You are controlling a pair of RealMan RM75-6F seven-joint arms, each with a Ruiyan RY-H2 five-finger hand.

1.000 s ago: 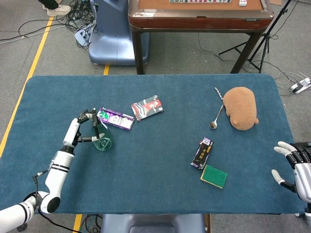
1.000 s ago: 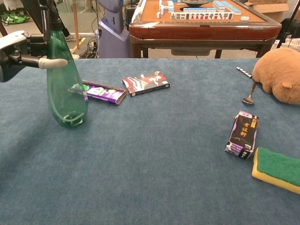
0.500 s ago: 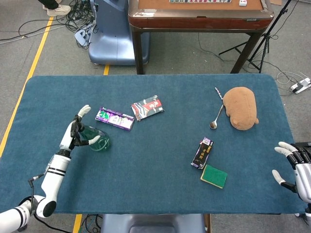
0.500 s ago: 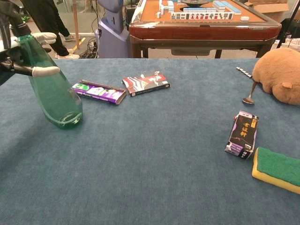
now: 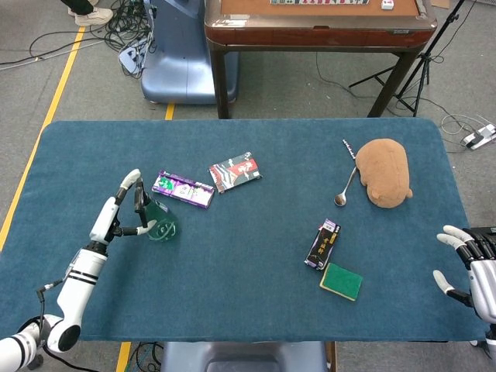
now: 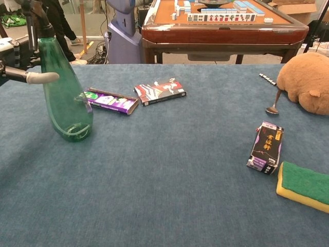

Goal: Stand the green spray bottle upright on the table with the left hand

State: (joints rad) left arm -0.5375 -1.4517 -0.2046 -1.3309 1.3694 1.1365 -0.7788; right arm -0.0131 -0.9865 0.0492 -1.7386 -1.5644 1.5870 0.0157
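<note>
Green spray bottle stands nearly upright, left hand fingers loosely spread around it; next, let go clean.

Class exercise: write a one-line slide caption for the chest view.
Green spray bottle standing on the blue table, the left hand beside its neck.

Left hand mostly off-frame
</note>
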